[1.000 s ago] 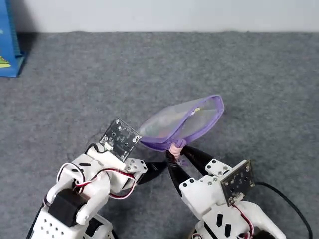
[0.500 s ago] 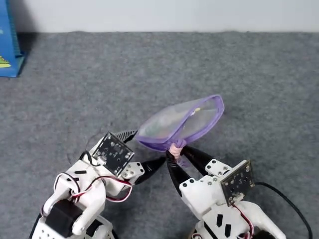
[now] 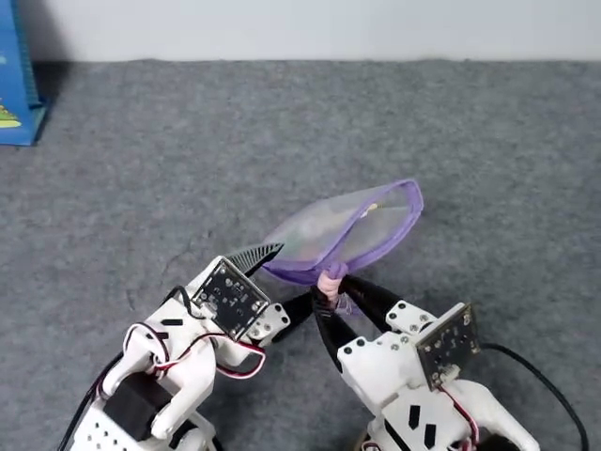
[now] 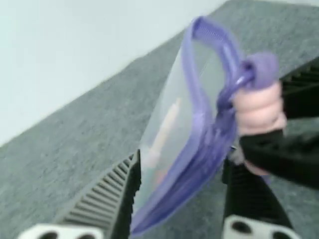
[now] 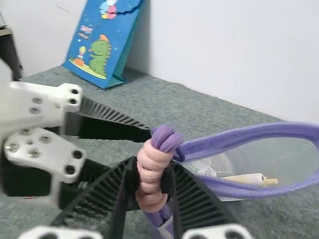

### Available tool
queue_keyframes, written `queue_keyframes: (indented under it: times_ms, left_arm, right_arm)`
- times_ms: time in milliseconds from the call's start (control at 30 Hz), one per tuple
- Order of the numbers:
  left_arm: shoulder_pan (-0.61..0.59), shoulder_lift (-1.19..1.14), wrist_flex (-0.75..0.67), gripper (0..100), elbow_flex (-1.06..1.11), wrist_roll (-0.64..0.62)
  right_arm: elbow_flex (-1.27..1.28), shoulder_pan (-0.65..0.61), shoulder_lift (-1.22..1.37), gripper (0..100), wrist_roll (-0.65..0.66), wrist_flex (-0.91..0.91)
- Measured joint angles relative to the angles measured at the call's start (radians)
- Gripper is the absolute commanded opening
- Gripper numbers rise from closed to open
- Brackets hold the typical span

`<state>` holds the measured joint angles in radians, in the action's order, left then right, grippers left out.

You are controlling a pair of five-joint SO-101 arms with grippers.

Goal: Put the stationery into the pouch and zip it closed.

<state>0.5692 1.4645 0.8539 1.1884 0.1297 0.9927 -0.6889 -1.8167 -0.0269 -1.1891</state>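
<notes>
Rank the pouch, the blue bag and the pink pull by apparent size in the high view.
Largest: pouch.
Next: blue bag, though the frame edge cuts it off.
Smallest: pink pull.

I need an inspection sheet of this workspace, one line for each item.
Surface: grey felt mat.
Job's things: purple pouch with stationery inside, pink zip pull at its end.
Clutter: blue dinosaur bag against the wall.
End effectors: left end effector open around the pouch; right end effector shut on the pink zip pull.
Cables: red and white wires on left arm; black cable beside right arm.
Surroundings: white wall.
</notes>
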Motion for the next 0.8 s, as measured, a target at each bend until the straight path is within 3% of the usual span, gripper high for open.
queue_keyframes:
  times_ms: [267, 600, 800]
  left_arm:
    - [0.029, 0.000, -0.110, 18, 0.092, 0.000]
    - [0.083, 0.048, -0.127, 1, 0.110, 0.000]
    - [0.086, 0.224, -0.074, 1, 0.146, -0.005]
  right_arm:
    - [-0.014, -0.041, -0.002, 0.8, 0.000, -0.015]
    - [-0.017, -0.040, -0.002, 0.8, 0.000, -0.012]
    - [-0.015, 0.078, 0.000, 0.8, 0.000, 0.072]
